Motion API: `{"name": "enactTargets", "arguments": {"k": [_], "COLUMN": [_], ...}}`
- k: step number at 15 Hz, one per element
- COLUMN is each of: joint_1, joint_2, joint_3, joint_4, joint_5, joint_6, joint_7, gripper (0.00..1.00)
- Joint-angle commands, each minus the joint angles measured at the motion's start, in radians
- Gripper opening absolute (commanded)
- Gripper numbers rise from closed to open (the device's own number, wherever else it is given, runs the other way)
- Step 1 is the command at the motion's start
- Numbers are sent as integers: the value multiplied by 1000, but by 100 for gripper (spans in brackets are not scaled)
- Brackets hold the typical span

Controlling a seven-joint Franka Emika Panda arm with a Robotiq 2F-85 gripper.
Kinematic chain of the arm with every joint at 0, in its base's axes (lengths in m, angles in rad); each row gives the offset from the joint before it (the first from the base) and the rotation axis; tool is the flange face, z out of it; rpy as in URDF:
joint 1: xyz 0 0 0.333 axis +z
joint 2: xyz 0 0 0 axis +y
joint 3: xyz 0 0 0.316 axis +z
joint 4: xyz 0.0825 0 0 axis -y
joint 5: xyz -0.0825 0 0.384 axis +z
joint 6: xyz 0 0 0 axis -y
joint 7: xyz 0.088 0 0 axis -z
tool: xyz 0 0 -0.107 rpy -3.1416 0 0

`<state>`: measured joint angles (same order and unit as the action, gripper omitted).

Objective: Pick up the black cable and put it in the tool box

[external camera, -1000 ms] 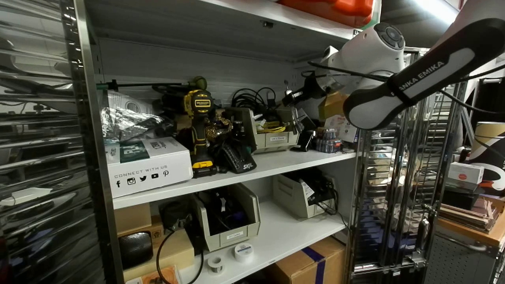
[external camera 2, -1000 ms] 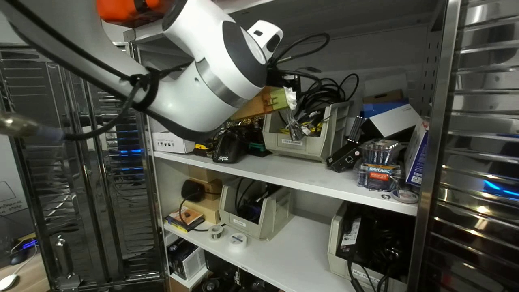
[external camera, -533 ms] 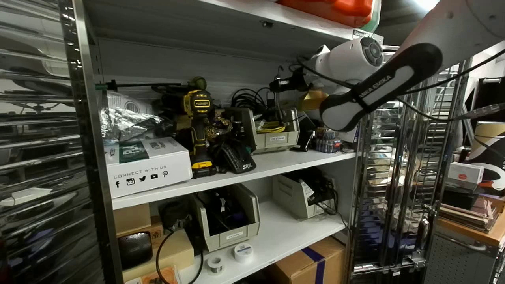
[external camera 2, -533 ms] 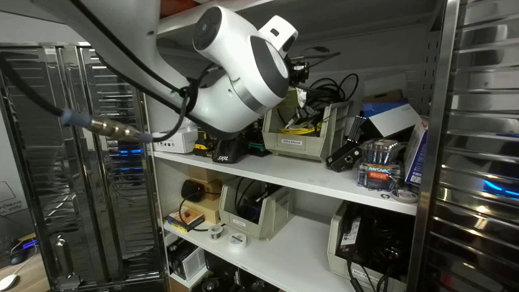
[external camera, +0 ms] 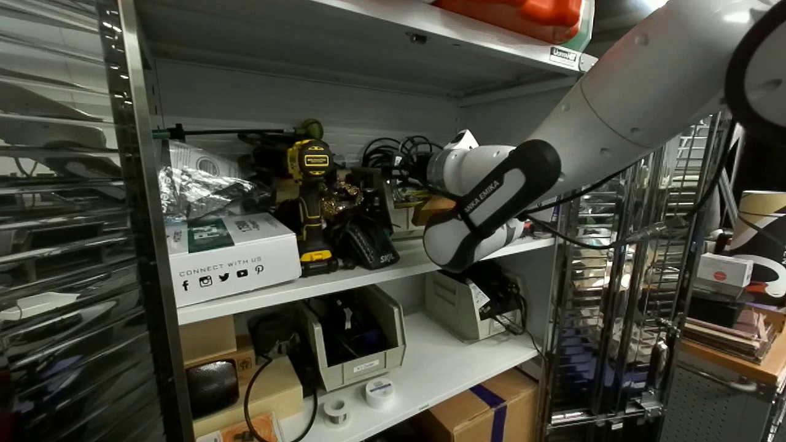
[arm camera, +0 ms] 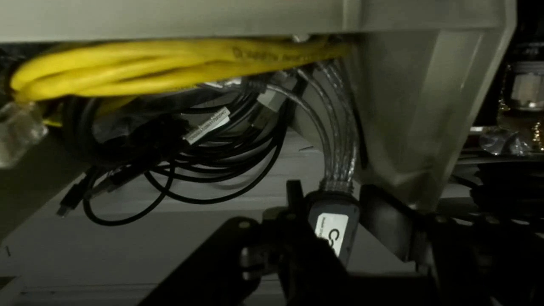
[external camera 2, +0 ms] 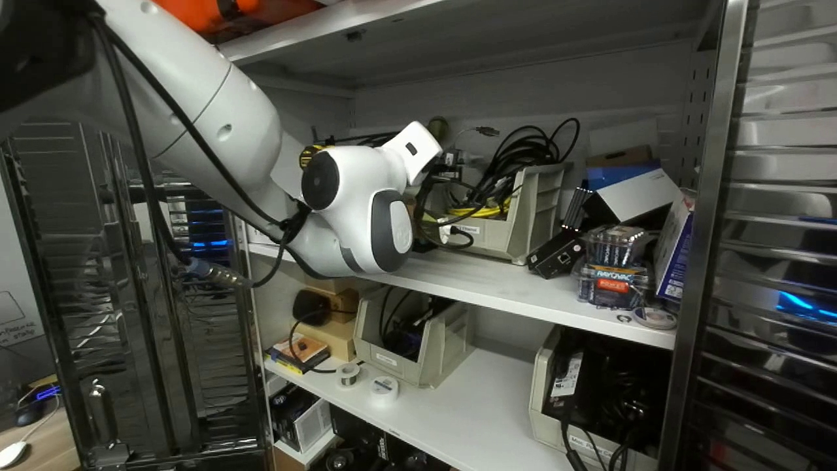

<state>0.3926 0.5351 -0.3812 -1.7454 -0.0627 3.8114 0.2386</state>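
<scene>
My gripper (arm camera: 328, 187) is partly closed in the wrist view, its fingertips touching both sides of a dark grey adapter (arm camera: 337, 205) with a white label. Clear cables (arm camera: 340, 159) run from the adapter into a light grey open bin (arm camera: 403, 106). Coiled black cables (arm camera: 208, 202) lie in this bin beside a looped yellow cable (arm camera: 148, 72). In an exterior view the bin (external camera 2: 503, 239) stands on the middle shelf, with the black coils (external camera 2: 523, 149) rising above its rim. The arm's wrist hides much of the gripper in both exterior views.
A yellow-black drill (external camera: 314, 162) and a SKIL charger (external camera: 365, 245) stand beside the bin. A black box (external camera 2: 556, 255) and packed batteries (external camera 2: 611, 275) are on its other side. Lower bins (external camera 2: 409, 369) stand below the shelf board (external camera 2: 484, 288). An orange case (external camera: 522, 18) lies above.
The arm and gripper have moved down and closer to the bin on the middle shelf. The clear cables that hung in front of the gripper have come down with it.
</scene>
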Motion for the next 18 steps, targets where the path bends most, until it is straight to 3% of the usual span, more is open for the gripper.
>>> {"name": "enactTargets", "arguments": {"k": [1, 5, 6, 12, 18], "joint_1": [-96, -161, -117, -84, -26], "joint_2": [4, -28, -35, -172, -374], "joint_3": [172, 245, 183, 166, 80], "joint_4": [33, 42, 42, -6, -161], "joint_5": [72, 143, 145, 194, 243], "joint_6": [59, 56, 46, -108, -336], "joint_7": [-184, -311, -287, -330, -456], "gripper": [71, 98, 100, 100, 100]}}
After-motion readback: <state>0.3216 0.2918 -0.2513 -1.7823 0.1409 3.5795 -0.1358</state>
